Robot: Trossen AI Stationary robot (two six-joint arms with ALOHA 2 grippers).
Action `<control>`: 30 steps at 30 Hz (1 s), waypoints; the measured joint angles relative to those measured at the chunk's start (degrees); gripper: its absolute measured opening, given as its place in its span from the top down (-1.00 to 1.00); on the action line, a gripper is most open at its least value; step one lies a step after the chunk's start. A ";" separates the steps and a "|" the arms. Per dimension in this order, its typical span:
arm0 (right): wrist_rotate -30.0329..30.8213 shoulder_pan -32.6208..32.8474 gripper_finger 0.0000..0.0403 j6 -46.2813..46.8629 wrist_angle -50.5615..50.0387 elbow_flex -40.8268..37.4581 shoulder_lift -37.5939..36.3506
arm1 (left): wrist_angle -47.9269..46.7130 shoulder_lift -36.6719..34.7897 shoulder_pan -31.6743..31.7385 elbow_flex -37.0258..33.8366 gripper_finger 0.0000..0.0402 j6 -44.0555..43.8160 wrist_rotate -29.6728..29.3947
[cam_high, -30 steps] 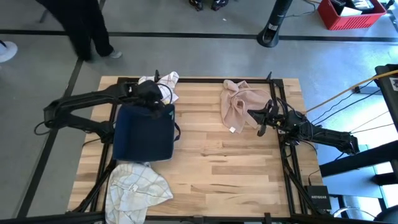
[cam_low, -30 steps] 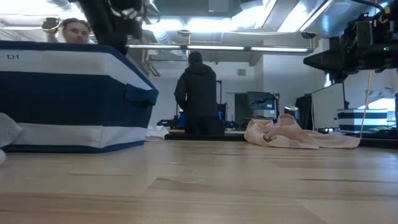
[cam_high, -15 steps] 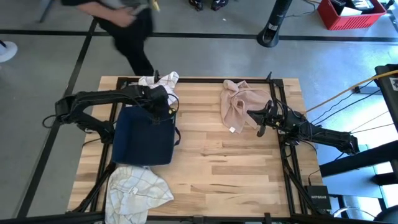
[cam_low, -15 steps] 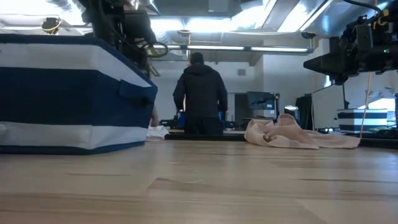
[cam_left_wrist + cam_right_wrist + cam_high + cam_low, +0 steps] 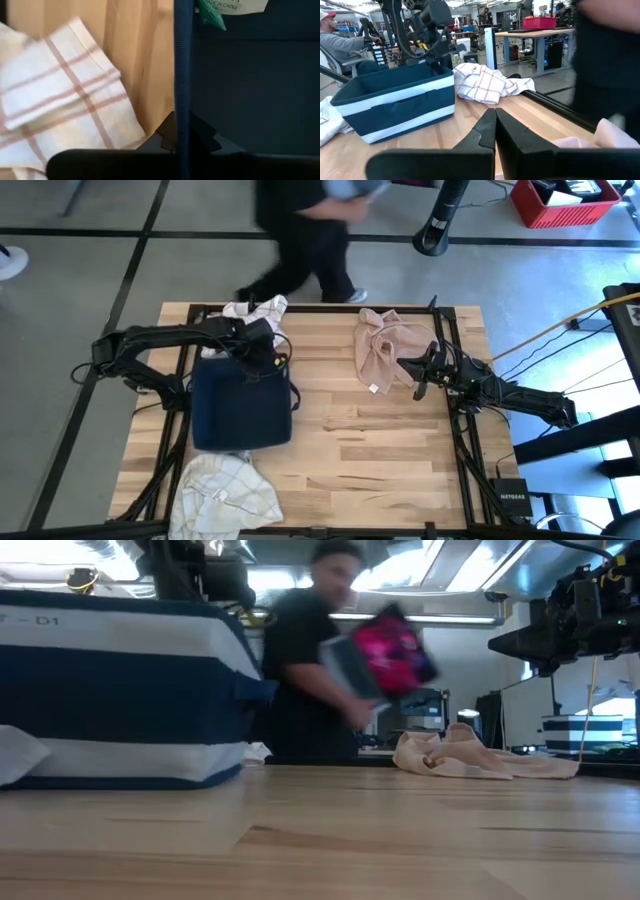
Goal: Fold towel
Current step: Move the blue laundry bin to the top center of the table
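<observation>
Dragging the bin (image 5: 240, 405) clear, my left fingers (image 5: 268, 352) clamp its rim; right fingers (image 5: 420, 377), together, hover beside the pink towel (image 5: 385, 345).

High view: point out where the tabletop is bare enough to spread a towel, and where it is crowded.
The widest bare wood lies right of the navy bin, below the pink towel. A narrower strip runs between bin and pink towel. The left side is crowded: bin, left gripper on its rim, plaid towel behind, white towel at the near corner.
</observation>
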 joint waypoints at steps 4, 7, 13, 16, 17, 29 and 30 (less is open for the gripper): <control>-0.15 0.00 0.95 0.62 0.00 0.00 0.01 | 0.14 0.00 -0.75 4.05 0.99 -1.02 -0.33; -0.17 0.00 0.95 1.67 0.00 0.02 -0.01 | 0.56 0.00 -0.99 8.09 0.99 -1.71 -1.12; -0.17 0.00 0.95 1.66 0.00 0.02 -0.01 | 3.89 0.00 -1.19 15.36 0.99 -2.00 -1.31; 0.45 0.00 0.95 1.65 0.25 0.02 -0.01 | 10.41 0.74 -1.18 16.78 0.99 0.54 -1.30; 0.93 0.00 0.95 1.63 0.37 0.02 0.01 | 12.80 1.45 -0.89 16.97 0.99 1.56 -1.31; 2.47 0.00 0.95 -0.10 0.68 0.02 0.01 | 29.59 20.83 5.15 23.77 1.00 14.45 -1.59; 2.46 0.00 0.95 -0.10 0.49 0.02 0.00 | 31.46 22.33 5.67 24.83 1.00 16.42 -1.69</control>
